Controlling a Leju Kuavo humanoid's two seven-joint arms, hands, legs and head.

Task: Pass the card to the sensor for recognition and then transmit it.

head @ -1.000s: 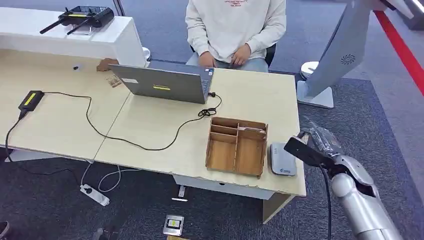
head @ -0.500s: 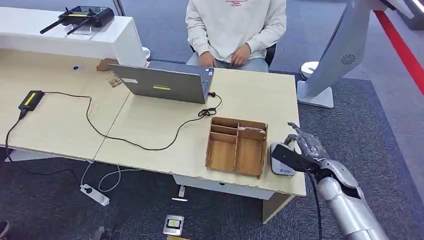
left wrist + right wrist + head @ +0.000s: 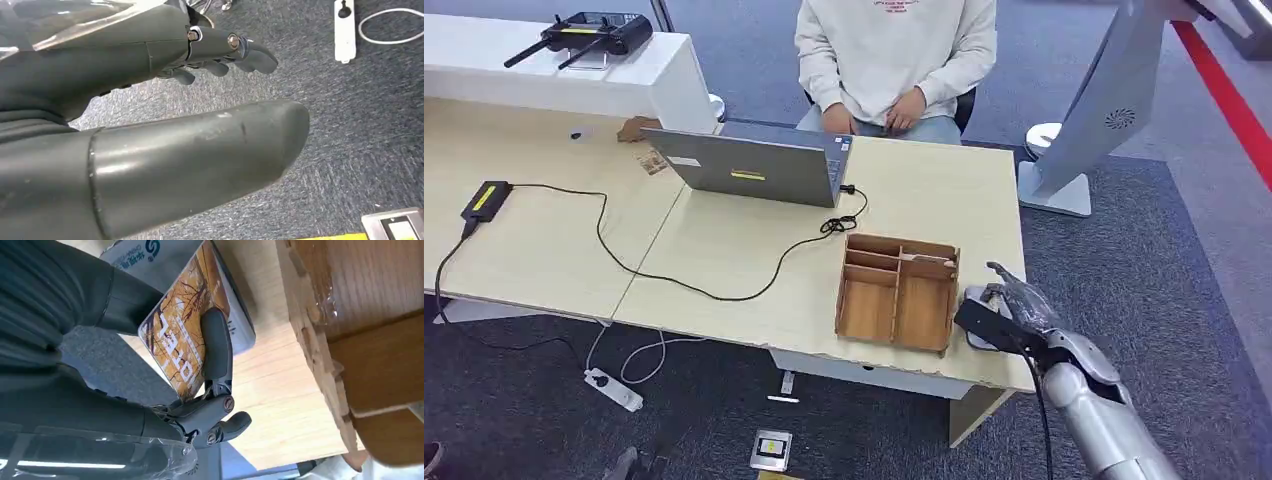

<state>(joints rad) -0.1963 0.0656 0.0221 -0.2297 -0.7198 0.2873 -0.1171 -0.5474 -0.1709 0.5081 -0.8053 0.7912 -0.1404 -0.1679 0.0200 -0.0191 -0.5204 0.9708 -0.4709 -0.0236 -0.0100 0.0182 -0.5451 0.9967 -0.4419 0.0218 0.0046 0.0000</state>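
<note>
The right hand (image 3: 165,370) pinches the card (image 3: 182,345) between thumb and finger, flat over the grey sensor (image 3: 235,315) at the table's (image 3: 754,250) near right corner, seemingly touching it; the left hand (image 3: 150,125) hangs empty, fingers apart

Light wood table (image 3: 724,255) carries laptop (image 3: 749,165), black cable (image 3: 624,260), wooden organizer (image 3: 896,292), grey sensor (image 3: 976,300) at near right corner.

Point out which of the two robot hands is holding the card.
The right hand, over the grey sensor, pinches the orange card. The left hand hangs empty above the carpet.
</note>
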